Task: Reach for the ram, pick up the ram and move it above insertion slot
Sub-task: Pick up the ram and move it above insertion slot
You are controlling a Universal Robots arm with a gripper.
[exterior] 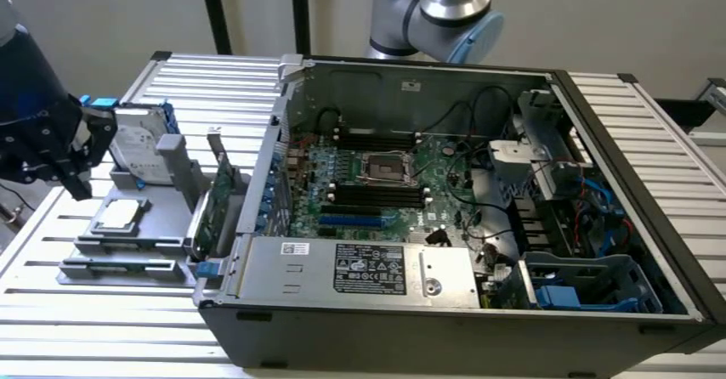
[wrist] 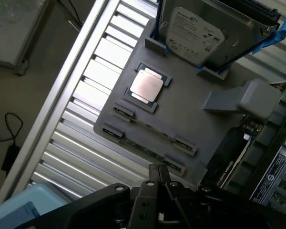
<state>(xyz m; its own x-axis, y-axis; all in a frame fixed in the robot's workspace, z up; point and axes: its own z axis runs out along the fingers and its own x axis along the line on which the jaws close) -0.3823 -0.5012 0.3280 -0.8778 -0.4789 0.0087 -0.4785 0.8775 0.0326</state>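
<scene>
Silver slatted metal makes up the table [exterior: 68,311], and a pale wall [exterior: 114,14] is seen behind. A gray tray [exterior: 159,216] is set by the table's edge at the exterior view's left. The ram [exterior: 119,265] is laid along the tray's edge far from the hard drive [exterior: 138,137]. The gripper [exterior: 57,171] is held near the tray, apart from the ram. It is closed. The insertion slot [exterior: 380,194] is found inside the open computer case [exterior: 454,328].
</scene>
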